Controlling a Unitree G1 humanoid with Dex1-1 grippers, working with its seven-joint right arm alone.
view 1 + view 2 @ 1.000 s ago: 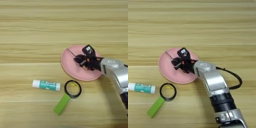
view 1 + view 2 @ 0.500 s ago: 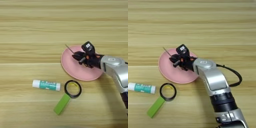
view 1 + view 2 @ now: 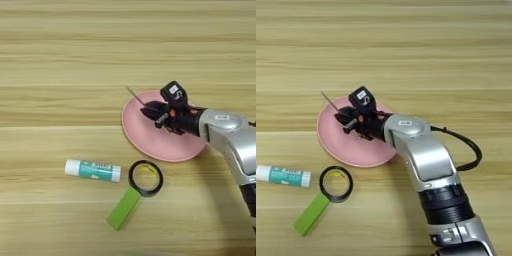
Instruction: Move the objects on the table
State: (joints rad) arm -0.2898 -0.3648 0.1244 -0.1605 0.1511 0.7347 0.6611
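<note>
Light wood-grain planking forms the table (image 3: pixel 60 45), the largest item in view and the surface on which everything else lies. The landmark for all positions below is the pink plate (image 3: pixel 150 145), which sits right of the table's centre.

The silver forearm (image 3: pixel 423 160) enters from the lower right and reaches across the plate's right rim. Its right gripper (image 3: pixel 159 114) hovers over the upper part of the plate. The two black fingers are closed around the screwdriver (image 3: pixel 136 96). Small orange parts show on the gripper. The thin metal shaft projects up and to the left, and its tip passes just beyond the plate's upper left rim. The tool is clear of the plate surface.

A roll of black tape, with a green block touching it, lies just below the plate. The roll sits near the plate's lower rim, and the block angles away down and to the left.

The glue stick (image 3: pixel 93 170) lies flat on the table below and left of the plate, well apart from the gripper. It is a white tube with a teal label and a white cap at its left end.

Task status, as a judgement: one object is in hand, its destination unknown. The glue stick appears untouched and remains to be handled.
</note>
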